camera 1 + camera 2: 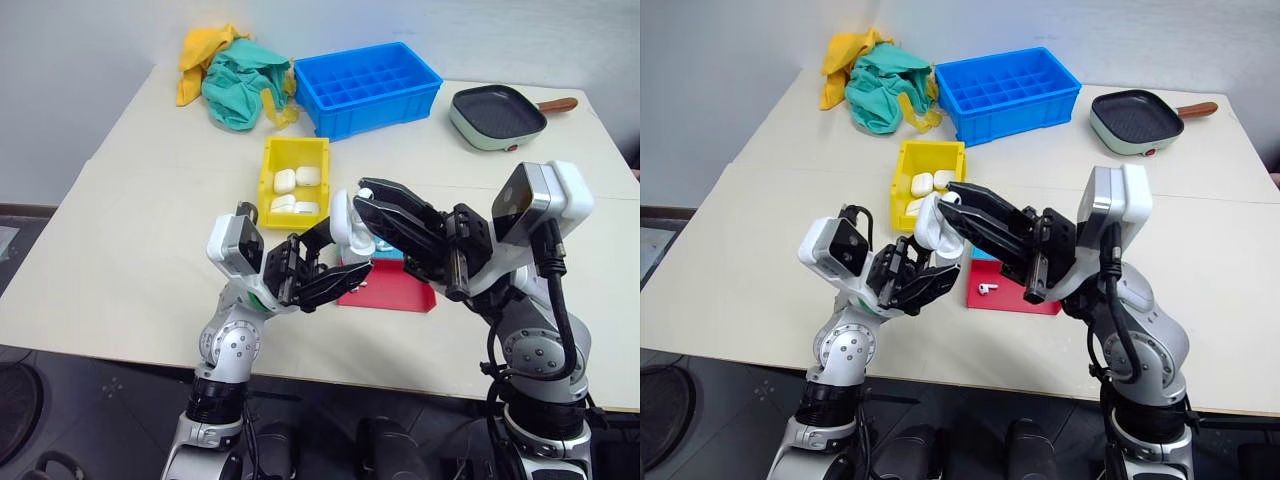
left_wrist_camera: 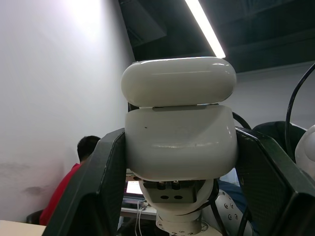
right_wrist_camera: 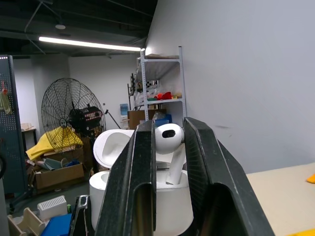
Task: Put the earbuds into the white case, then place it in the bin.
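Note:
My left gripper (image 1: 330,258) is shut on the white case (image 2: 179,147), holding it up above the table's front edge with its lid (image 2: 177,81) flipped open. My right gripper (image 3: 167,147) is shut on one of the earbuds (image 3: 168,136), right over the case's open top (image 3: 170,194), stem pointing down into it. Another earbud (image 1: 987,288) lies on the red tray (image 1: 1018,298) below the grippers. The yellow bin (image 1: 268,172) stands just beyond, mid-table, with several white cases (image 1: 296,180) inside.
A blue gridded crate (image 1: 365,85) stands behind the bin. Yellow and green cloths (image 1: 235,75) are heaped at the back left. At the back right lies a square grill pan (image 1: 497,115). A person in red (image 2: 74,182) sits in the background of the left wrist view.

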Tool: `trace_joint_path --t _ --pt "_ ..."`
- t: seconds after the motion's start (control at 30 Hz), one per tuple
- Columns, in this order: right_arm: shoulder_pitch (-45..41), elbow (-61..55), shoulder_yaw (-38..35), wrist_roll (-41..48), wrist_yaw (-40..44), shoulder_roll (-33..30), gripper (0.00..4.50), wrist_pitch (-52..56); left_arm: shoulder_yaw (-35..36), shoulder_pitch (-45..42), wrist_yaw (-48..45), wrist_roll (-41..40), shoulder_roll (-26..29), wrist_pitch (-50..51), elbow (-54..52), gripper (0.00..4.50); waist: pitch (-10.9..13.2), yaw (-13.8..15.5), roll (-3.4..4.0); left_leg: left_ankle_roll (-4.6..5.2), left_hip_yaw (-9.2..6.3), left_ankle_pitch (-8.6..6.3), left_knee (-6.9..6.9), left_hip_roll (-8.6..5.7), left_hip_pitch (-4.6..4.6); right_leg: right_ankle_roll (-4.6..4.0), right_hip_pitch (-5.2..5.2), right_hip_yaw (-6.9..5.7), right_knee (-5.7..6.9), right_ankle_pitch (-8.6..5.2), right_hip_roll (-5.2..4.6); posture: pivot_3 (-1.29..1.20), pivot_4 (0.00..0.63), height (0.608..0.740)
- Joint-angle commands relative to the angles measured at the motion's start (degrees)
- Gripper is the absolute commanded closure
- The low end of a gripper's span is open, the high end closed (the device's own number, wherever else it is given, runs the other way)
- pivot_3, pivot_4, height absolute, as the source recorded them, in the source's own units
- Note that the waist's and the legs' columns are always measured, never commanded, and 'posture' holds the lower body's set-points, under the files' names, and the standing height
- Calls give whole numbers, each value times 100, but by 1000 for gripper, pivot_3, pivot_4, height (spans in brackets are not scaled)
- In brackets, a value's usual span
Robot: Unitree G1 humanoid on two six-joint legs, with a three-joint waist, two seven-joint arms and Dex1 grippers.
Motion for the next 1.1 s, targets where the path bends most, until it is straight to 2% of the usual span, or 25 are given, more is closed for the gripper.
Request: trace_joint_path --t 0.03,0.27,0.53,0.67,0.77,0.9,1.0,1.1 --pt "40 -26 195 -100 84 -14 4096 -99 -58 -42 36 -18 -77 -76 -269 1712 0 0 0 0 0 0 0 0 0 0 0 0 0 0 0 0 150 740" --pt "276 116 252 -83 276 -256 4096 -83 -28 -138 98 22 -143 -176 -286 1712 0 4 0 0 0 0 0 -1 0 0 0 -1 -1 0 -1 0 150 740" --pt "287 50 27 0 468 -568 1364 -276 67 -142 70 79 -99 -247 -298 1712 0 4 0 1 1 0 0 0 0 0 0 -1 -1 0 -1 0 150 740" --pt "810 -131 -1042 566 362 -1481 32 88 279 170 -149 203 267 -351 -199 1712 0 46 -1 1 -2 0 0 -1 -1 0 2 -1 -3 0 -2 0 150 740" --pt "1863 37 -1927 221 903 -2285 32 60 401 457 -448 390 645 -564 -24 1712 0 134 -1 7 -8 -3 -8 -4 -2 0 10 -1 -20 0 -5 0 150 740" --pt "3315 1087 -2631 -1197 1813 -2855 32 -892 488 783 -1003 528 1027 -905 240 1712 1 170 -2 13 2 -5 -9 -6 0 4 17 -11 -28 2 0 0 150 740" --pt "3738 2018 -2774 -2050 1889 -3082 32 -1434 528 959 -1251 564 1174 -1072 359 1712 1 149 -2 26 24 -5 -8 -12 23 22 41 -7 -43 12 -3 0 150 740" --pt "3783 2577 -2528 -2737 1883 -3356 32 -1732 513 1094 -1362 532 1181 -1141 374 1712 1 100 -1 32 44 -4 -8 -6 37 38 52 7 -63 20 -5 0 150 740"
